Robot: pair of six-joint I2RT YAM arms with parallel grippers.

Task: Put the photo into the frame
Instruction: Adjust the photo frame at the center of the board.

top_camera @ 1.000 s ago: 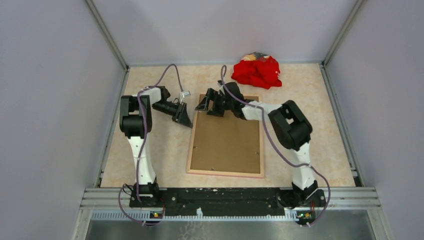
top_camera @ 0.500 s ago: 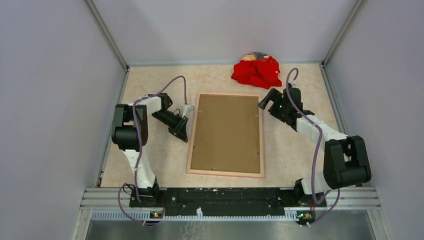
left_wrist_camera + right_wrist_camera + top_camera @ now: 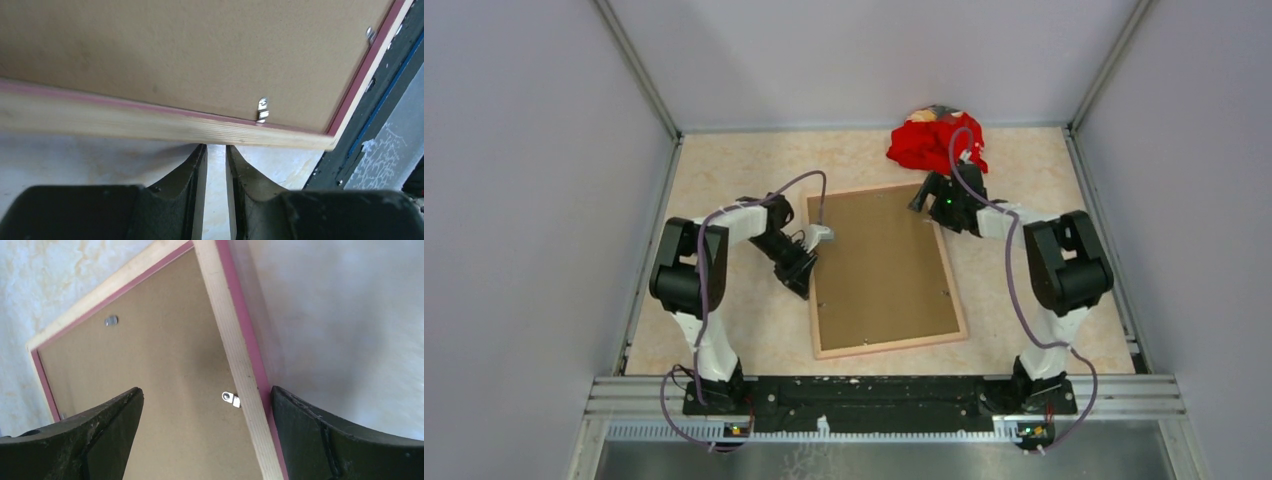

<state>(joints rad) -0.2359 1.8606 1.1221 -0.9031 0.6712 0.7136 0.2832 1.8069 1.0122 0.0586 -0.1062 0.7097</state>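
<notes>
The frame (image 3: 890, 346) lies back-up on the table, slightly skewed, and its brown backing board (image 3: 879, 265) fills it. The photo is not in view. My left gripper (image 3: 804, 278) is at the frame's left rail. In the left wrist view its fingers (image 3: 216, 147) stand almost together with nothing between them, tips against the tan wood edge (image 3: 150, 125). My right gripper (image 3: 927, 195) is at the frame's far right corner. In the right wrist view it (image 3: 206, 390) is wide open and straddles the right rail (image 3: 235, 355), one finger over the board, the other outside the pink edge.
A red cloth heap (image 3: 937, 142) lies at the back right, just beyond the right gripper. Small metal tabs (image 3: 230, 399) hold the board at the rails; two show in the left wrist view (image 3: 262, 110). Grey walls enclose the table on three sides.
The frame has turned, its near end swinging right. My left gripper has moved to the frame's left rail. My right gripper has swung left onto the far right corner.
</notes>
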